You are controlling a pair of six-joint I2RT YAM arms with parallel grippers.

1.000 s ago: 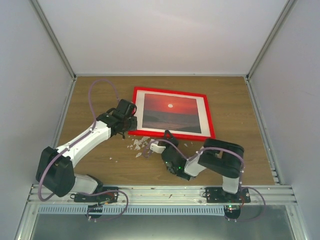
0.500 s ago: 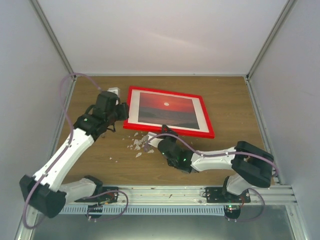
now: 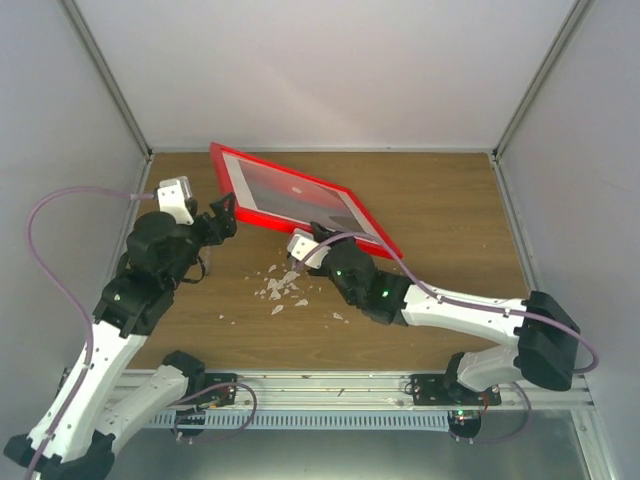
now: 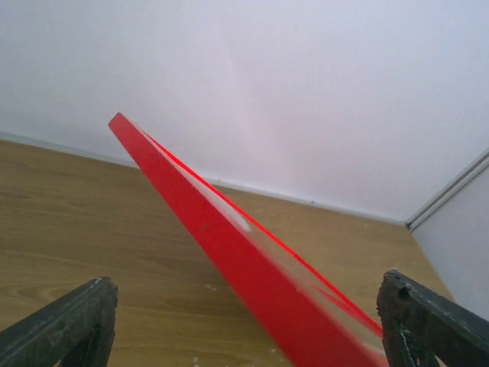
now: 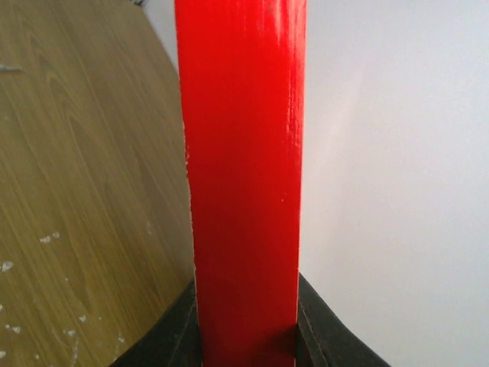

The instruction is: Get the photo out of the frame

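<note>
Tilted frame (image 3: 290,200) with photo (image 3: 297,188) inside; right gripper (image 3: 312,243) clamped on frame's near edge, left gripper (image 3: 224,214) spread wide just beside frame's left edge.

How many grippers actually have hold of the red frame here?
1. The right gripper is shut on the red picture frame at its lower edge. The left gripper is open, fingers spread either side of the frame's left end, not clamping.
</note>
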